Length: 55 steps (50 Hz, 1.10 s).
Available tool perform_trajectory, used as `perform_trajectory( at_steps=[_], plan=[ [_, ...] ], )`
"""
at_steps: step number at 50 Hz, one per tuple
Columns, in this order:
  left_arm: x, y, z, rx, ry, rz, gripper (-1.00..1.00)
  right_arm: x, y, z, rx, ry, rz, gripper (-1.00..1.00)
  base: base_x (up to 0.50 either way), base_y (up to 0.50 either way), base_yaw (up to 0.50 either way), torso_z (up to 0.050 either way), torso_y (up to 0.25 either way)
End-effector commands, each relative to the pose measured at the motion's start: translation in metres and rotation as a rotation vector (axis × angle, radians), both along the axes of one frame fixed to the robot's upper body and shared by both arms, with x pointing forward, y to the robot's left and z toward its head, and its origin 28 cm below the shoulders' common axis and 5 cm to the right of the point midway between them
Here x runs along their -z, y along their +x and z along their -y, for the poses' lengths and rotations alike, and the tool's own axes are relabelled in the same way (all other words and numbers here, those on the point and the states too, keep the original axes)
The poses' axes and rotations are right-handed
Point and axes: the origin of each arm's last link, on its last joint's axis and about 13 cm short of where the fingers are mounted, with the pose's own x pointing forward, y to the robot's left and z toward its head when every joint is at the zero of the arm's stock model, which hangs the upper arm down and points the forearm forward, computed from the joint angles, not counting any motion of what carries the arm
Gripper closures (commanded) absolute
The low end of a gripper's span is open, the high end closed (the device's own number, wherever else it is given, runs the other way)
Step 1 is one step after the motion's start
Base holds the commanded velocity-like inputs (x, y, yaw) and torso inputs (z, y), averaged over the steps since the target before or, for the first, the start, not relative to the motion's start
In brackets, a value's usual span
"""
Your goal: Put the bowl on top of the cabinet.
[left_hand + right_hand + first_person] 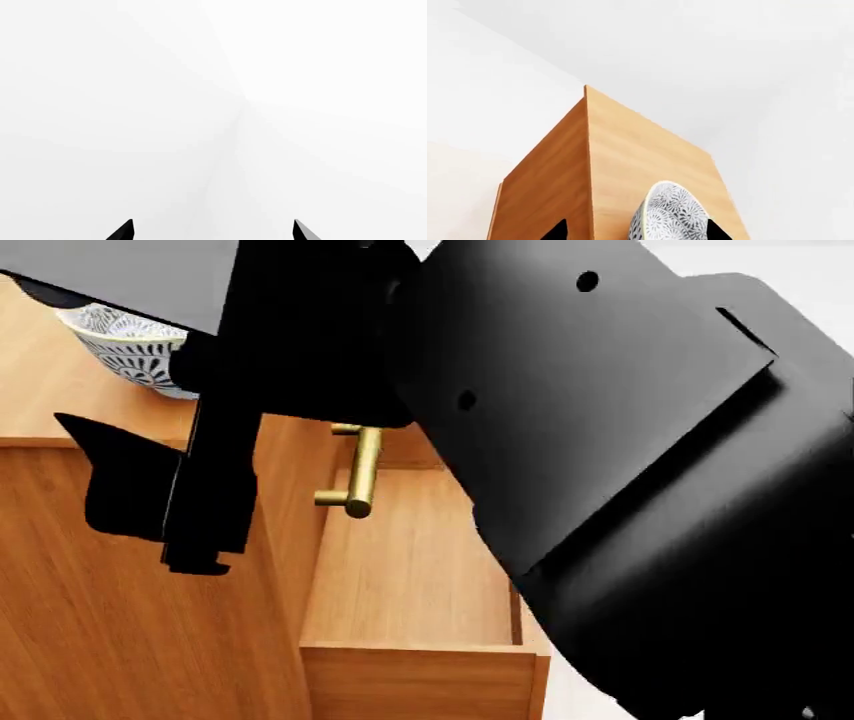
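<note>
The blue-and-white patterned bowl rests on the flat top of the orange-brown cabinet, partly hidden by black arm parts. In the right wrist view the bowl lies between the spread fingertips of my right gripper. It sits close to one fingertip, with a clear gap to the other, over the cabinet top. The right gripper is open. My left gripper is open too, facing only white walls with nothing between its fingertips.
A cabinet drawer stands pulled out below the top, with a brass bar handle beside it. My black right arm fills much of the head view. White walls surround the cabinet.
</note>
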Motion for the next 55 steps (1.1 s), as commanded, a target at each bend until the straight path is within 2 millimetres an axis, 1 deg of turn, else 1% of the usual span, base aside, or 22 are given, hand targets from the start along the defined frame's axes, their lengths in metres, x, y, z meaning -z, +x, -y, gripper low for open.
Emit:
perform_trajectory(
  at_steps=[1,2,5,8,10,11,13,16,18,19,21,22,24,27,29,32,35,39,42,48,49,55],
  plan=[
    [0.0,0.001,0.001,0.002,0.004,-0.001,-1.0,0.033,-0.035,0.037,-0.02,0.215,-0.009,-1.0,0.0,0.0,0.0,0.0,0.0],
    [0.0,0.001,0.001,0.003,0.004,-0.002,-1.0,0.042,-0.042,0.042,-0.004,0.257,-0.009,-1.0,0.0,0.0,0.0,0.0,0.0],
    [0.0,0.001,0.001,0.002,0.004,-0.002,-1.0,0.052,-0.051,0.048,0.008,0.328,-0.027,-1.0,0.0,0.0,0.0,0.0,0.0],
    [0.0,0.001,0.001,0.002,0.001,0.0,-1.0,0.073,-0.07,0.058,0.03,0.444,-0.052,-1.0,0.0,0.0,0.0,0.0,0.0],
    [0.0,0.001,0.0,0.002,0.003,-0.001,-1.0,0.081,-0.075,0.063,0.06,0.491,-0.069,-1.0,0.0,0.0,0.0,0.0,0.0],
    [0.0,0.001,0.0,0.002,0.003,-0.001,-1.0,0.092,-0.082,0.067,0.082,0.531,-0.093,-1.0,0.0,0.0,0.0,0.0,0.0],
    [0.0,0.001,0.0,0.002,0.003,-0.001,-1.0,0.098,-0.086,0.07,0.101,0.55,-0.101,-1.0,0.0,0.0,0.0,0.0,0.0],
    [0.0,0.0,0.0,0.003,0.003,-0.002,-1.0,0.12,-0.1,0.078,0.151,0.659,-0.17,-1.0,0.0,0.0,0.0,0.0,0.0],
    [0.0,0.0,0.0,0.002,0.004,-0.002,-1.0,0.128,-0.106,0.08,0.162,0.689,-0.198,-1.0,0.0,0.0,0.0,0.0,0.0],
    [0.0,0.0,0.0,0.003,0.003,-0.002,-1.0,0.138,-0.111,0.082,0.189,0.719,-0.222,-1.0,0.0,0.0,0.0,0.0,0.0],
    [0.0,0.0,0.0,0.003,0.003,-0.002,-1.0,0.148,-0.116,0.085,0.22,0.749,-0.246,-1.0,0.0,0.0,0.0,0.0,0.0],
    [0.0,0.0,0.0,0.004,0.003,-0.002,-1.0,0.155,-0.122,0.087,0.231,0.779,-0.273,-1.0,0.0,0.0,0.0,0.0,0.0],
    [0.0,0.0,0.0,0.004,0.002,-0.002,-1.0,0.164,-0.127,0.092,0.258,0.826,-0.313,-1.0,0.0,0.0,0.0,0.0,0.0],
    [0.0,0.0,0.0,0.003,0.001,-0.001,-1.0,0.172,-0.13,0.096,0.299,0.84,-0.324,-1.0,0.0,0.0,0.0,0.0,0.0],
    [0.0,0.0,0.0,0.004,0.002,-0.001,-1.0,0.18,-0.132,0.103,0.357,0.865,-0.331,-1.0,0.0,0.0,0.0,0.0,0.0],
    [-0.001,0.0,0.0,0.004,0.002,0.0,-1.0,0.185,-0.134,0.114,0.419,0.885,-0.321,-1.0,0.0,0.0,0.0,0.0,0.0],
    [-0.001,0.0,0.001,0.005,0.005,-0.001,-1.0,0.183,-0.137,0.131,0.508,0.927,-0.27,-1.0,0.0,0.0,0.0,0.0,0.0],
    [-0.001,0.0,0.001,0.006,0.006,-0.002,-1.0,0.182,-0.141,0.14,0.548,0.959,-0.242,-1.0,0.0,0.0,0.0,0.0,0.0],
    [-0.001,0.0,0.0,0.004,0.005,-0.002,-1.0,0.182,-0.145,0.152,0.618,0.981,-0.202,-1.0,0.0,0.0,0.0,0.0,0.0],
    [-0.001,0.001,0.0,0.005,0.005,-0.003,-1.0,0.181,-0.152,0.165,0.672,1.079,-0.168,-1.0,0.0,0.0,0.0,0.0,0.0],
    [-0.001,0.001,0.0,0.005,0.005,-0.003,-1.0,0.179,-0.154,0.17,0.671,1.129,-0.166,-1.0,0.0,0.0,0.0,0.0,0.0],
    [0.0,0.001,0.001,0.006,0.006,-0.004,-1.0,0.172,-0.161,0.177,0.642,1.256,-0.157,-1.0,0.0,0.0,0.0,0.0,0.0]
  ],
)
